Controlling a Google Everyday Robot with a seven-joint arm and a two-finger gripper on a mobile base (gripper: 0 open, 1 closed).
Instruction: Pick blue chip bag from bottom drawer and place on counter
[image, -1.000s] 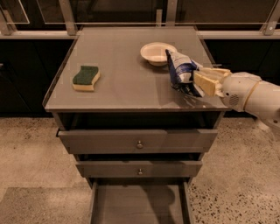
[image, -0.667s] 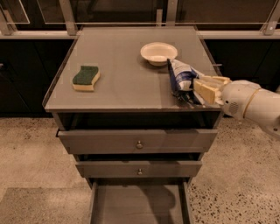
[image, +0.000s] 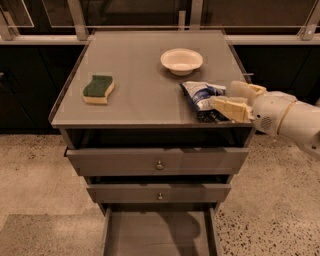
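On the right front part of the desk (image: 140, 107), the blue chip bag (image: 200, 94) lies flat on its side, just in front of the white bowl (image: 181, 61) and close to the front edge.

**Task status**
- Retrieval: judged complete. The bottom drawer (image: 160, 235) stands pulled out and its visible floor holds nothing.
- Placement: judged almost complete. The bag rests on the desk surface.
- Remaining: clear the gripper (image: 223, 97) from the bag and draw the arm (image: 292, 120) away.

**Gripper state**
- The gripper reaches in from the right, level with the desk top.
- Its two pale fingers are spread apart, with the right end of the bag between them.
- It does not appear to clamp the bag. Whether either finger touches the foil cannot be determined.

**Materials and shapes**
- Bag: crumpled foil, blue and white with a dark end; thin, light and easily shifted.
- Desk: flat matte grey panel, rectangular, with thin raised edges.
- Bottom drawer: shallow grey tray with a plain floor.
- Upper drawers (image: 159, 161): two flat grey fronts, each with one small round knob.
- Sponge (image: 98, 89): soft block, green on yellow, at the left, well apart from the bag.
- Bowl: smooth, round, shallow.
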